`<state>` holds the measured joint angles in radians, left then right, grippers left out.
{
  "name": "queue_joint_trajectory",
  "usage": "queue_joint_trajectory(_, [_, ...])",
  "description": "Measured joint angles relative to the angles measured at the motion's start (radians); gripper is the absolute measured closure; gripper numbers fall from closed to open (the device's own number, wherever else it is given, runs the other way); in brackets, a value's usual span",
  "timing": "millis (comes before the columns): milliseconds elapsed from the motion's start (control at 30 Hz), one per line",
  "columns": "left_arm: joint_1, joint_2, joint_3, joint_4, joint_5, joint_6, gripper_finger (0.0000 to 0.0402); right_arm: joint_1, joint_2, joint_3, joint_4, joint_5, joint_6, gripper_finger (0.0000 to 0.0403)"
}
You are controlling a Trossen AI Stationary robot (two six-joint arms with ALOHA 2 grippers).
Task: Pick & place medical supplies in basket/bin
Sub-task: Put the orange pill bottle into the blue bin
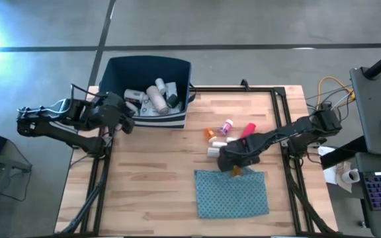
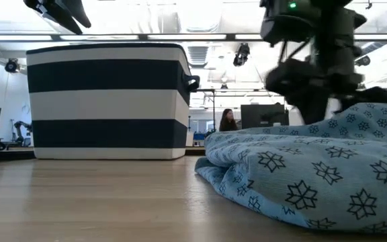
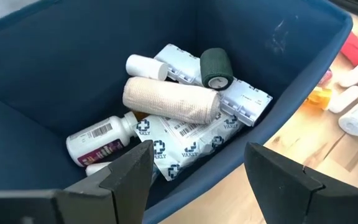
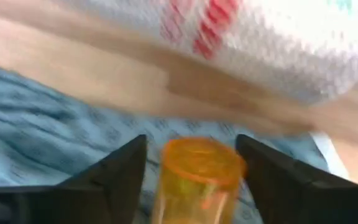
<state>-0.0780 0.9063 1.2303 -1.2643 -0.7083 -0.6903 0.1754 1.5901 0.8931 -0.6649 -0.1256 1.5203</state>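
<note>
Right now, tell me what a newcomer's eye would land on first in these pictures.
The navy basket at the table's far left, already piled with supplies: a tan bandage roll, a white pill bottle, and printed packets. Then the right gripper at the teal cloth's far edge, an orange vial between its jaws. The left gripper hangs at the basket's side.

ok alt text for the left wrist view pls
Looking down past the left end effector, fingers apart, into the navy bin holding a tan bandage roll, a dark green wrap roll, white printed packets and a white pill bottle. More supplies lie on the wooden table beyond.
</note>
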Motion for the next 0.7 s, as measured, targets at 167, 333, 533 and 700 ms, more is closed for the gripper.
queue_joint_trajectory(167, [0.0, 0.014, -0.002, 0.0, 0.0, 0.0, 0.0171, -0.009, -0.017, 0.044, -0.007, 0.024, -0.048, 0.0251])
queue_joint_trajectory(333, [0.0, 0.019, -0.002, 0.001, 0.0, 0.0, 0.0171, -0.037, -0.045, 0.141, -0.01, 0.049, -0.147, 0.0251])
queue_joint_trajectory(533, [0.0, 0.018, -0.002, 0.006, 0.0, 0.0, 0.0171, -0.161, -0.07, 0.361, -0.025, 0.263, -0.364, 0.0251])
queue_joint_trajectory(700, [0.0, 0.022, -0.002, 0.007, 0.0, 0.0, 0.0171, -0.326, -0.039, 0.599, 0.108, 0.345, -0.6, 0.0251])
